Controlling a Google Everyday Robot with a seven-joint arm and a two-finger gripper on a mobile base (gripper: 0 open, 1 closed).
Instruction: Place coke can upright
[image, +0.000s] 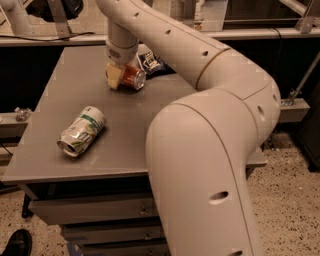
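Tabletop (75, 105): coke can (135, 78) sideways in end effector (125, 78)

The gripper (124, 79) is down at the far side of the table (60, 95), right at the coke can (134, 78), which lies on its side. A dark chip bag (151, 62) crowds the can from behind. A white-and-green can (81, 131) lies well apart, front left. Open tabletop runs between the cans and along the left edge. The robot's arm (200, 150) blocks the right.

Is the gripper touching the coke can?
Touching. The camera view shows the gripper, at the table's far side, with its fingers around the coke can, still closing.
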